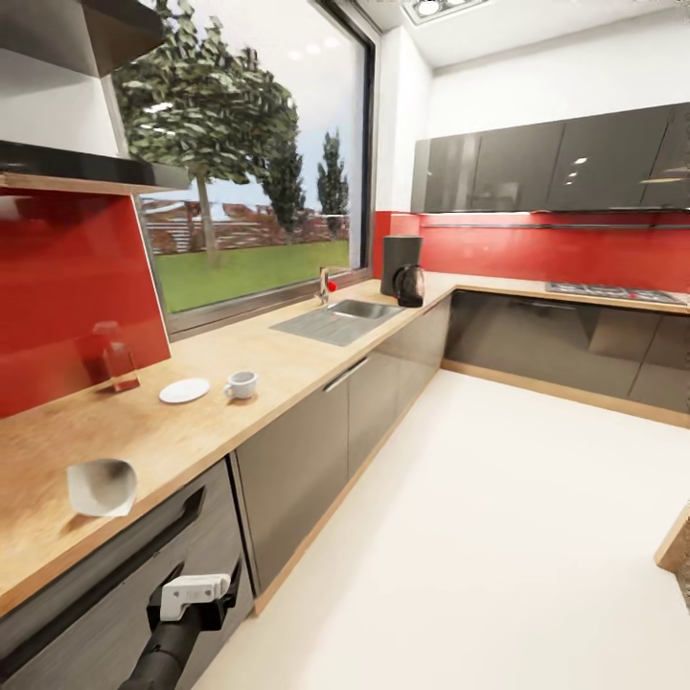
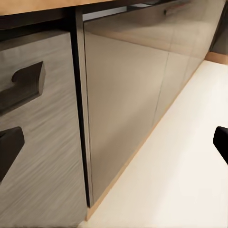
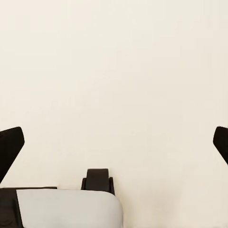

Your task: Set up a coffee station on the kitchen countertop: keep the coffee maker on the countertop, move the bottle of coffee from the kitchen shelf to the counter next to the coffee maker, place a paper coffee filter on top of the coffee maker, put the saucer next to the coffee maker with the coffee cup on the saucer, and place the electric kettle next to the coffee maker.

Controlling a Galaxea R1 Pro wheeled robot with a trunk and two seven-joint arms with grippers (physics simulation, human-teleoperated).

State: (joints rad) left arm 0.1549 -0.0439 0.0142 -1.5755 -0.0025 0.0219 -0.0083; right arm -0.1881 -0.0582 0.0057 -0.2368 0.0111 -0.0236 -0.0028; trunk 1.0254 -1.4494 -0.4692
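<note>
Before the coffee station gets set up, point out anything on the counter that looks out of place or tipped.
The paper filter lies on its side near the counter's front edge, far from the coffee maker and kettle in the corner. The cup stands beside the saucer, not on it.

Kitchen countertop (image 1: 287, 359) carries saucer (image 1: 184, 390), coffee cup (image 1: 241, 384), paper coffee filter (image 1: 101, 486).

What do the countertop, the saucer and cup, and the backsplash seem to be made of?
The kitchen countertop looks like light wood or wood-look laminate, matte, with visible grain. The saucer and the coffee cup look like plain white glazed ceramic, though a render leaves that open. The backsplash looks like glossy red glass or lacquered panel: it carries soft reflections.
</note>
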